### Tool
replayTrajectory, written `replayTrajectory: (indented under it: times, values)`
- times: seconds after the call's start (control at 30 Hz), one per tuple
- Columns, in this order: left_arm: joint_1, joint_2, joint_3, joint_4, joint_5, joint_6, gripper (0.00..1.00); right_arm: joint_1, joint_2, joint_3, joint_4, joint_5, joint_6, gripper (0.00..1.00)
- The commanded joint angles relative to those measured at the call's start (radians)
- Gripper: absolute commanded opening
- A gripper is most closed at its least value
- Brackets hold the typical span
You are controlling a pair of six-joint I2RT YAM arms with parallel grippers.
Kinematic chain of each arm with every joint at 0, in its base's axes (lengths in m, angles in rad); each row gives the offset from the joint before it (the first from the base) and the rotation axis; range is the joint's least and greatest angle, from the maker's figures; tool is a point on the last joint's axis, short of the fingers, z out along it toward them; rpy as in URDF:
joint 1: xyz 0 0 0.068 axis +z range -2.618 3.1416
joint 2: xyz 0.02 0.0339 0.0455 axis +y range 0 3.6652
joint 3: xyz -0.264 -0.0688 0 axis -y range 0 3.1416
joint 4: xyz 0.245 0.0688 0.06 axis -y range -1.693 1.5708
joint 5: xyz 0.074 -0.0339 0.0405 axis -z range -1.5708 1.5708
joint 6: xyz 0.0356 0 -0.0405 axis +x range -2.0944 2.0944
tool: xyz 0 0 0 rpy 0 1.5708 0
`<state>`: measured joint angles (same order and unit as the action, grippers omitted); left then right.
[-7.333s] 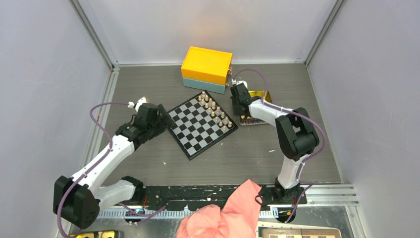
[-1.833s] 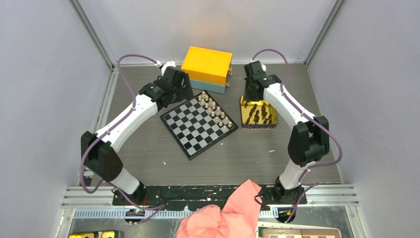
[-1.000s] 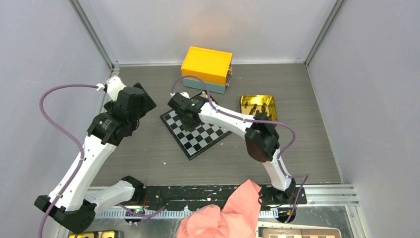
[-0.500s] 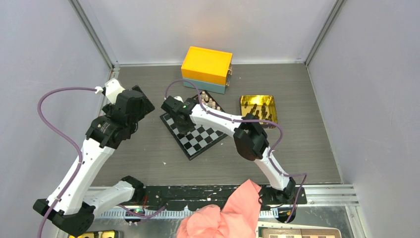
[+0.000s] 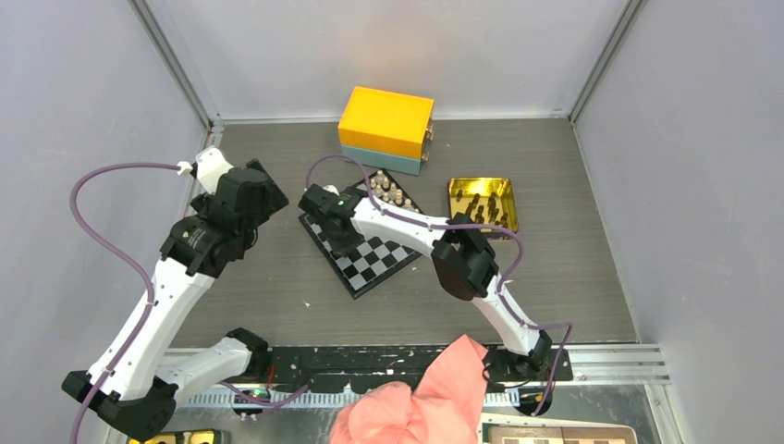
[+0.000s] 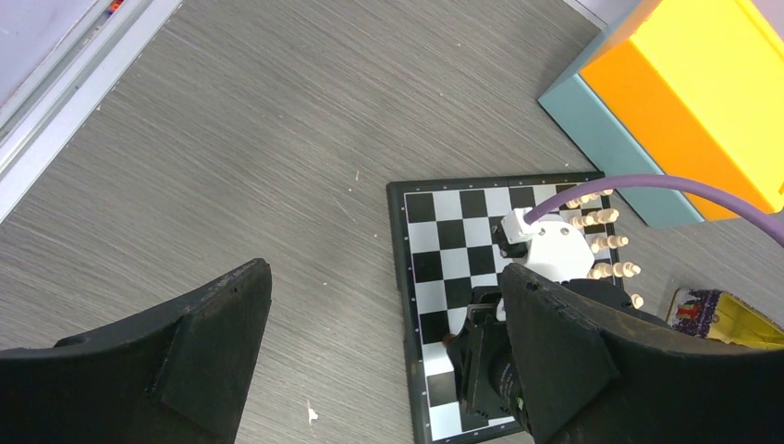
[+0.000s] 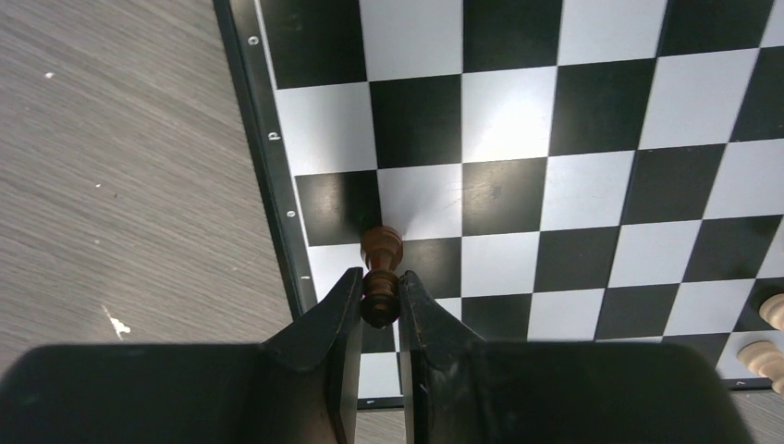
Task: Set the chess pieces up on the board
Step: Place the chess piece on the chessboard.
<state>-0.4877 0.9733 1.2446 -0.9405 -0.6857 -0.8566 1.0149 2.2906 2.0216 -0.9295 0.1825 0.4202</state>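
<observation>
Right wrist view: the two fingers (image 7: 337,333) of the right gripper (image 7: 380,279) are clenched on a dark brown chessman (image 7: 382,242), pinching it from both sides. The piece hangs over the squares just inside the left border of the board (image 7: 518,120); whether its base touches the surface cannot be told. At the right edge of this view a few light tan pieces (image 7: 767,333) stand on the board.

Seen from above, the right arm stretches across the board (image 5: 374,266) to its left corner, and the tan pieces (image 5: 393,194) line its far right side. To the right, well apart from the board, a gold tin (image 5: 483,180) holds more dark pieces (image 5: 476,208).

The left gripper (image 6: 388,370) has its fingers (image 6: 213,342) spread wide and released, with nothing between them. It hangs above the grey table (image 6: 231,139), left of the board (image 6: 444,240). The top view shows this gripper (image 5: 245,199) raised off the surface.

A yellow box (image 5: 386,120) on a teal base sits at the far side, just behind the board. A pink cloth (image 5: 416,398) lies at the near edge.
</observation>
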Motion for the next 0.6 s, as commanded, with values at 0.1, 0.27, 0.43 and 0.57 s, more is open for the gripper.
replayTrajectory:
  times: [0.1,0.27,0.43,0.57]
  values:
    - [0.005,-0.002,0.013,0.02,-0.041,-0.007,0.95,0.016,0.006,0.09,-0.03,-0.021,-0.022,0.01]
    - [0.005,-0.005,0.017,0.016,-0.046,-0.005,0.95,0.017,0.022,0.118,-0.042,-0.026,-0.026,0.01]
    - [0.006,-0.007,0.022,0.012,-0.052,0.0,0.95,0.018,0.028,0.122,-0.046,-0.029,-0.027,0.0]
    - [0.005,-0.007,0.023,0.014,-0.054,0.004,0.95,0.018,0.035,0.124,-0.036,-0.035,-0.029,0.01]
